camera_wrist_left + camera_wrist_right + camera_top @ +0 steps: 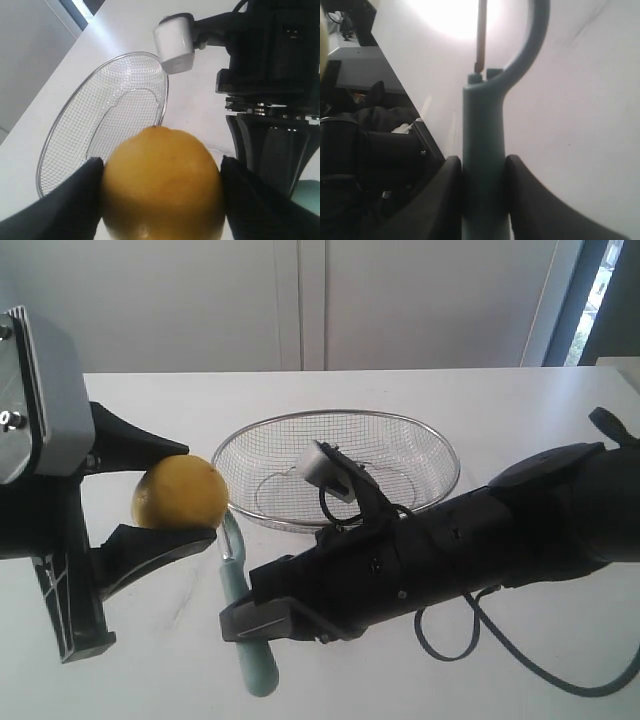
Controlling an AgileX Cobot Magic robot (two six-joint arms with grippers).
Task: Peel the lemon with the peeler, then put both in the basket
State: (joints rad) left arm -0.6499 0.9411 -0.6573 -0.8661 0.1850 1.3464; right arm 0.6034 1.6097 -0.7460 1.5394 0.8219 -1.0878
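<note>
L gripper (175, 490) is clamped on the lemon (180, 492), one black finger on top & one underneath in the ext. view, so the fruit hangs clear of the white table (500, 400), just beside the left rim of the basket (440, 455). Lemon is small, round, deep yellow going a bit orange on the shaded side, w/ finely dimpled skin that looks whole on the sides in view. In the L wrist view it fills the gap btwn the fingers (70, 205), w/ a slight nub at one end of the lemon (162, 185). R gripper (255, 622) reaches across the middle, low over the table, and is closed on the peeler (237, 580). R wrist view shows both pads (445, 200) pressed against the handle of the peeler (482, 150). Handle is slim, pale teal-green, its free end sticking out past the jaws toward the near table edge. The curved head points up toward the lemon and ends at its lower right side, just past the tip of the L gripper's lower finger; contact w/ the fruit can't be told. One arm of the Y head and a thin blade strip show backlit in the R wrist view. Basket (100, 115) is a shallow oval of silver wire mesh w/ a shiny rim, sitting on the table behind both grippers.
</note>
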